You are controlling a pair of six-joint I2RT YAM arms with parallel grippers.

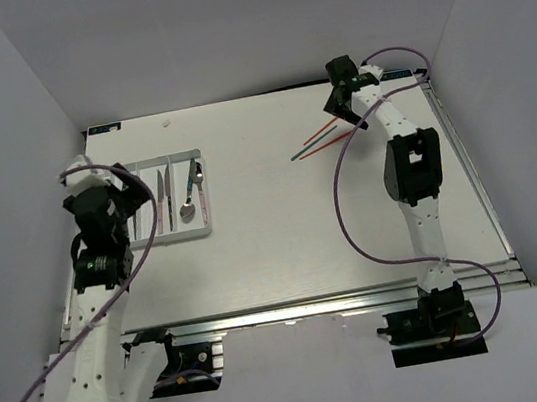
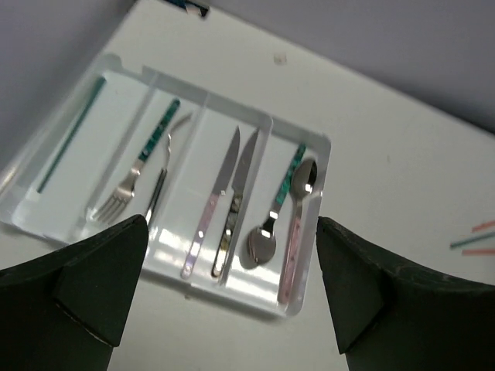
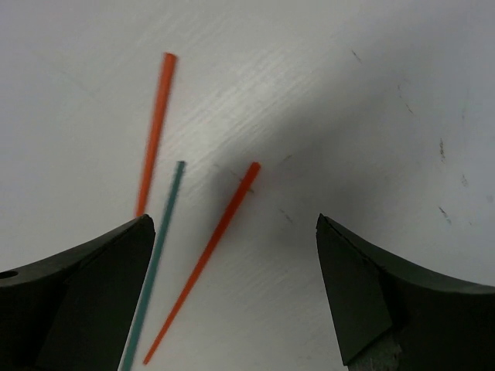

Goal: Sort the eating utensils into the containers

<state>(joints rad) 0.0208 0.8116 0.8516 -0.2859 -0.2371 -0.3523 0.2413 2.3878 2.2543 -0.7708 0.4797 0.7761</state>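
Observation:
The white tray [image 1: 185,237] lies at the table's left. In the left wrist view its slots [image 2: 329,151] hold a teal chopstick [image 2: 69,135], two forks [image 2: 143,158], two knives [image 2: 218,197] and two spoons [image 2: 278,209]. My left gripper [image 1: 131,196] hovers open and empty above the tray's near left side, and shows in its own view [image 2: 232,309]. Two red chopsticks [image 3: 209,255] and one teal chopstick [image 3: 158,255] lie loose on the table at the back right [image 1: 320,140]. My right gripper [image 1: 340,104] hovers open and empty just above them, the chopsticks toward its left finger [image 3: 232,294].
Grey walls close in the table on the left, back and right. The loose chopsticks also show far right in the left wrist view [image 2: 479,238]. Purple cables loop beside both arms [image 1: 347,220].

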